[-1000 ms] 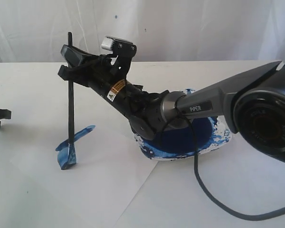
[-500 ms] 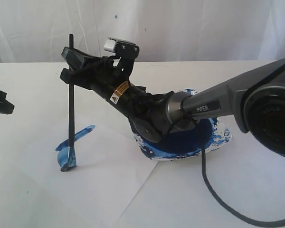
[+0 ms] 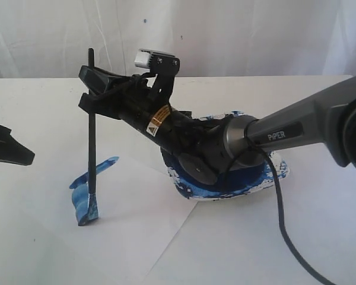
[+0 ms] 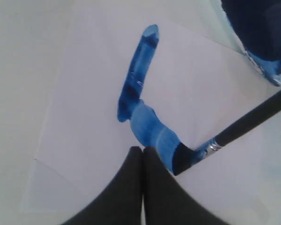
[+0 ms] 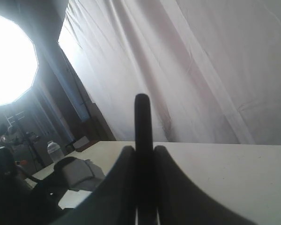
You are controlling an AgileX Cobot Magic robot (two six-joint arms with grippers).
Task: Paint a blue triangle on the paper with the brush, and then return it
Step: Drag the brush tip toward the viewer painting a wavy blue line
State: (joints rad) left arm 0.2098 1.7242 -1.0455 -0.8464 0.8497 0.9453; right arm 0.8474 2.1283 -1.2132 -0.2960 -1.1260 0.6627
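A blue-splattered paint dish sits on the white table — white curtain behind.

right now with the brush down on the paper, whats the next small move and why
Probably drag the brush tip a bit further along the stroke it is making, lengthening that side. The right hand holds it upright with the bristles on the paper, and the blue triangle has only two joined sides so far.

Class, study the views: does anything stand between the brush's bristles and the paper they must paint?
Nothing visible does. The right gripper holds the brush upright, and its bristles appear to rest directly on the paper.
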